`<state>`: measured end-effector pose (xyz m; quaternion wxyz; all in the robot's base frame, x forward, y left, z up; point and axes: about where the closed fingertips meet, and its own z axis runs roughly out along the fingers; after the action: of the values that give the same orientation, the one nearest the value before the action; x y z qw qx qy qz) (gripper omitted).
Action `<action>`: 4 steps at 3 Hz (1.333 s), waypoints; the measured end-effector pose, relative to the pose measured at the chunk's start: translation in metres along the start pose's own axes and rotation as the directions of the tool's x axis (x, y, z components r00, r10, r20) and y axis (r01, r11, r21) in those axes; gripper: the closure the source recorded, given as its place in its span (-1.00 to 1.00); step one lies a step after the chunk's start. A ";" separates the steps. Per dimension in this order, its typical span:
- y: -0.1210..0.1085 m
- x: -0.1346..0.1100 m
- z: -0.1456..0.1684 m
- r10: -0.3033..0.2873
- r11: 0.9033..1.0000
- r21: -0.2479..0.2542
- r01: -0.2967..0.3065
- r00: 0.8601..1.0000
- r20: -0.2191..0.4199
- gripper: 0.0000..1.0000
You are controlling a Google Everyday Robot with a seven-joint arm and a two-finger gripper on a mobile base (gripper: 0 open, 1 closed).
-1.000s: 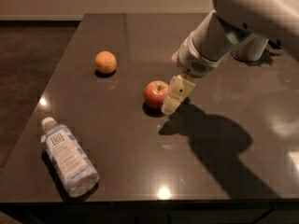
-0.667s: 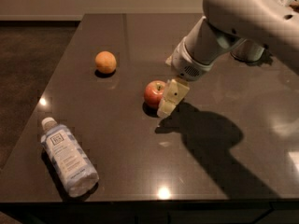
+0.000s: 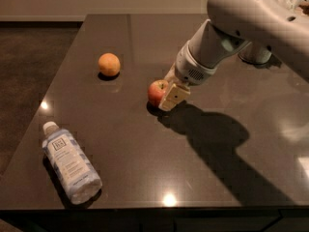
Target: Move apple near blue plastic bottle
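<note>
Since the earlier frame, the gripper (image 3: 168,92) has shifted left up against the apple (image 3: 156,92), which has been nudged slightly back. Fingers spread, not clamped; the near pale pad (image 3: 173,96) touches the apple's right side. Apple: round, red with a yellowish patch, on a glossy dark table (image 3: 125,129). Orange (image 3: 109,64): left of the fingers and farther back, off the line to the bottle (image 3: 70,164). Bottle: lying flat, well apart at near left; clear plastic, white cap, pale blue patterned label, print unreadable.
</note>
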<state>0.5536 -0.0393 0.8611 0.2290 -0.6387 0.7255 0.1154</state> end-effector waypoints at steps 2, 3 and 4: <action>0.028 -0.020 -0.018 -0.067 0.996 -0.058 0.072 0.994 0.087 0.76; 0.066 -0.044 -0.013 -0.212 0.969 -0.105 0.223 0.971 0.113 1.00; 0.102 -0.070 0.002 -0.384 0.910 -0.118 0.397 0.916 0.117 1.00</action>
<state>0.4593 0.0385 0.8801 0.2350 -0.7795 0.5619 0.1466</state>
